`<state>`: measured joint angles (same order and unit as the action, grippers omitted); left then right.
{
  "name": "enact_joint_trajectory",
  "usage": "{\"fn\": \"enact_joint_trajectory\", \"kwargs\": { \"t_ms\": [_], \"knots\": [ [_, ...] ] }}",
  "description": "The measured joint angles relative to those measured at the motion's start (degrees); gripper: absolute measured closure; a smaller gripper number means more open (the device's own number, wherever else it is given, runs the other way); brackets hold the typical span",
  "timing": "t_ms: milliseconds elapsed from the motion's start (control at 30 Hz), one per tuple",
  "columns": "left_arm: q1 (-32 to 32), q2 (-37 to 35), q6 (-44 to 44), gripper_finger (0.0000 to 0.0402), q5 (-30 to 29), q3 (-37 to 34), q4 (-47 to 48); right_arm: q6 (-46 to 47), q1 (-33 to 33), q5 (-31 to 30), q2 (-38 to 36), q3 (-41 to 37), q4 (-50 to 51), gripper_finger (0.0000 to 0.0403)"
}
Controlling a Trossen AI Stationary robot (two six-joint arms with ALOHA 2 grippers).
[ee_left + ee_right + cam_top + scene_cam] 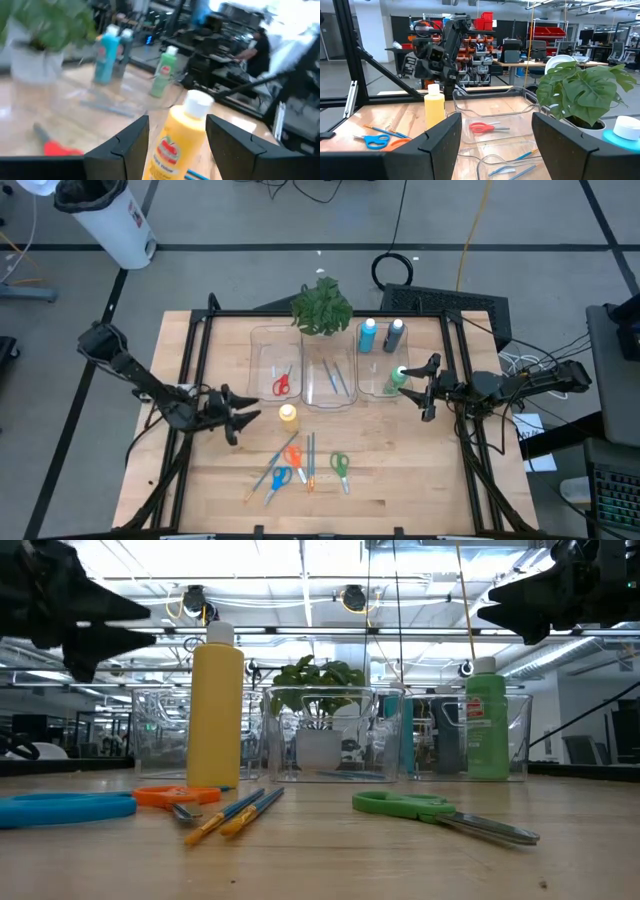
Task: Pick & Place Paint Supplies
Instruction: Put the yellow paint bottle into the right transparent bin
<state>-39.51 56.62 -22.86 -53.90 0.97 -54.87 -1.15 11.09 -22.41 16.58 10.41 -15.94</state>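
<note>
My left gripper [250, 422] is open, above the table just left of the yellow paint bottle [288, 416]. In the left wrist view the yellow bottle [175, 142] stands upright beyond and between the fingers, untouched. My right gripper [420, 388] is open and hovers right of the green bottle [398, 377], which stands in the right bin [383, 392]. The light blue bottle [367, 333] and dark blue bottle [394, 333] stand at that bin's far end. Red scissors [281, 385] lie in the left bin, brushes [336, 377] in the middle bin.
Orange scissors [291, 454], blue scissors [280, 477], green scissors [341, 467] and several brushes [310, 460] lie loose on the table's near half. A leafy plant [321, 307] stands behind the middle bin. A black frame runs along the table's sides.
</note>
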Motion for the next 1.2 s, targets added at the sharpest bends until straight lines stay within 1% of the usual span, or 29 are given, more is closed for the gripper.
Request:
{"fn": "enact_joint_trajectory", "kwargs": {
  "t_ms": [100, 167, 267, 367, 467, 567, 667, 833, 967, 1200],
  "knots": [
    [1.7, 0.0, -7.0, 0.0179, 0.1, 1.0, 6.4, 0.0, 0.0, 0.0, 0.0, 0.0, 0.0, 0.0170],
    [2.8, 0.3, -9.1, 0.0156, 0.5, 2.4, 11.2, 0.0, 0.0, 0.0, 0.0, 0.0, 0.0, 0.0170],
    [4.5, 2.5, -9.9, 0.0115, 2.4, 4.8, 17.1, 0.0, 0.0, 0.0, 0.0, 0.0, 0.0, 0.0170],
    [6.0, 6.3, -9.6, 0.0084, 3.5, 6.9, 18.2, 0.0, 0.0, 0.0, 0.0, 0.0, 0.0, 0.0170],
    [7.3, 11.0, -10.3, 0.0067, 6.5, 8.9, 18.0, 0.0, 0.0, 0.0, 0.0, 0.0, 0.0, 0.0170],
    [8.0, 16.1, -10.2, 0.0063, 8.8, 10.8, 18.2, 0.0, 0.0, 0.0, 0.0, 0.0, 0.0, 0.0170],
    [8.1, 21.0, -9.8, 0.0062, 9.4, 13.2, 17.7, 0.0, 0.0, 0.0, 0.0, 0.0, 0.0, 0.0170],
    [8.1, 27.8, -3.7, 0.0062, 9.4, 18.1, 17.7, 0.0, 0.0, 0.0, 0.0, 0.0, 0.0, 0.0170],
    [8.8, 32.4, 2.1, 0.0062, 8.1, 22.1, 17.6, 0.0, 0.0, 0.0, 0.0, 0.0, 0.0, 0.0170],
    [12.6, 37.0, 2.7, 0.0062, 7.8, 25.6, 17.5, 0.0, 0.0, 0.0, 0.0, 0.0, 0.0, 0.0170]
  ]
}}
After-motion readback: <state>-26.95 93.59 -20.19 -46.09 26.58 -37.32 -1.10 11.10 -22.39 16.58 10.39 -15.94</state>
